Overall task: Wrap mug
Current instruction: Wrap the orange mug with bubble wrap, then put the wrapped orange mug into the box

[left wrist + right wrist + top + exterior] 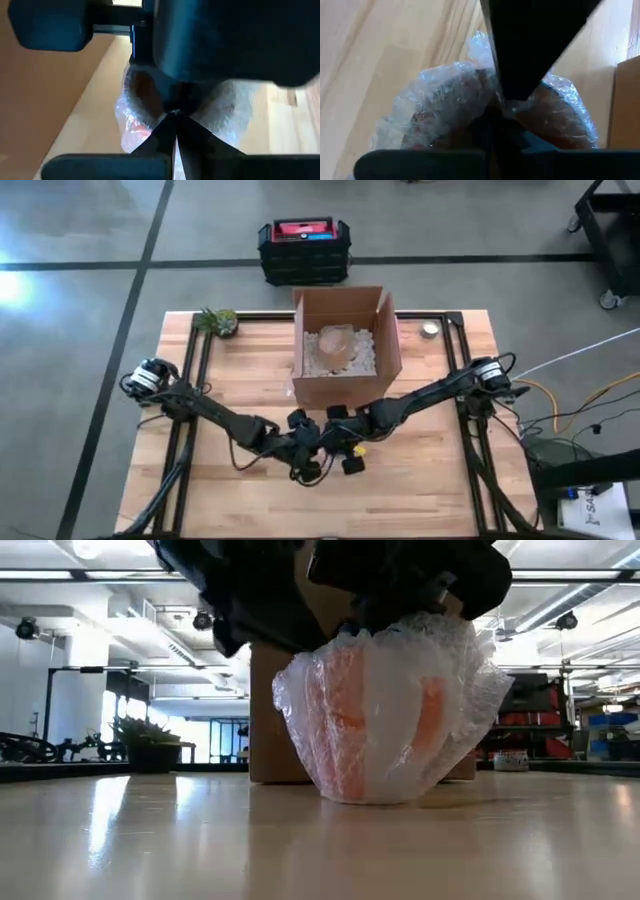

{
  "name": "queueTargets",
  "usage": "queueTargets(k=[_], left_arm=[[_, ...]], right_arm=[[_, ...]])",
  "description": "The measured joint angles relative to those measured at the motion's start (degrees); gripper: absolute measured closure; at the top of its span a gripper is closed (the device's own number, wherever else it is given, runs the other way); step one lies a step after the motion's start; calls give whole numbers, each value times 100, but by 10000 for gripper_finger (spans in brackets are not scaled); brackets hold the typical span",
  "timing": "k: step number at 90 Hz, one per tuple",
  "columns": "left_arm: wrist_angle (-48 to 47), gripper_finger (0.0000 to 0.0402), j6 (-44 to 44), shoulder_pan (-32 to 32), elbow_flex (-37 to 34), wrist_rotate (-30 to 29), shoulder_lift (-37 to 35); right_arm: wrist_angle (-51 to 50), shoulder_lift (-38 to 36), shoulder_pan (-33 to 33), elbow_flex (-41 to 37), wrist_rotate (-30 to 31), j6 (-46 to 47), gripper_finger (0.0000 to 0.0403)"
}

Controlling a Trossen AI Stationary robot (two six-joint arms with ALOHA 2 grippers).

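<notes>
**A:** Where is the mug (385,720) sitting right now?

**B:** It is standing on the table (450,480), near the middle and just in front of the box (345,345). It is orange and white, and I am seeing it through the bubble wrap (470,680) bunched up around it. Both arms are meeting over it in the high view.

**A:** What are the grippers doing?

**B:** I am holding the left gripper (175,116) pinched shut on the wrap at the top of the mug; its fingers are meeting in a point in its wrist view. The right gripper (502,107) is also closed to a point down on the gathered wrap on top. From the low view both are pressing in from above, where the wrap is coming together.

**A:** How should this step be handled?

**B:** I am judging it as gathering and closing the loose top. I would be keeping both pinches on the film alone and drawing the edges towards the middle, low over the rim. Pulling sideways would probably tip the mug, since it is only resting on the wood. Loosening one grip at a time seems safer, so the wrap is not springing open.

**A:** And the box?

**B:** It is open on top, holding white packing bits with a pale, wrapped-looking lump lying on them. I cannot tell what that lump is. Beyond the table a black and red case (304,248) is standing on the floor, closed.
</notes>
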Motion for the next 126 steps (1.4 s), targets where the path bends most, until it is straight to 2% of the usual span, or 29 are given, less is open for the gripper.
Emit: queueTargets(k=[19, 38, 47, 57, 63, 70, 79, 95, 107, 118, 126], left_arm=[[75, 402, 3, 0, -1, 27, 28], [81, 402, 4, 2, -8, 73, 34], [82, 402, 13, 2, -12, 73, 26], [73, 402, 26, 2, -17, 86, -2], [71, 402, 26, 0, -19, 90, -10], [65, 402, 53, 0, -19, 93, -16], [64, 402, 61, -4, -21, 103, -20], [68, 402, 105, -11, -23, 112, -20], [75, 402, 109, -11, -23, 136, -25], [114, 402, 111, -11, -21, 180, -25], [116, 402, 116, -42, -23, 176, -45]], right_arm=[[-535, -129, 6, 326, -9, -36, 401], [-1391, -649, 12, 772, -20, -79, 401], [-1619, -852, 42, 799, -304, 183, 401], [-1719, -1026, 67, 799, -668, 892, 400], [-1733, -1025, 71, 803, -914, 745, 395], [-1835, -999, 159, 796, -1113, 416, 377], [-1716, -980, 349, 801, -1097, -50, 335], [-1679, -699, 612, 766, 223, -309, 238], [-1646, -307, 618, 766, 394, -347, 185], [-1580, 77, 631, 797, 300, -358, 171], [-1559, 298, 635, 805, 250, -531, 194]])
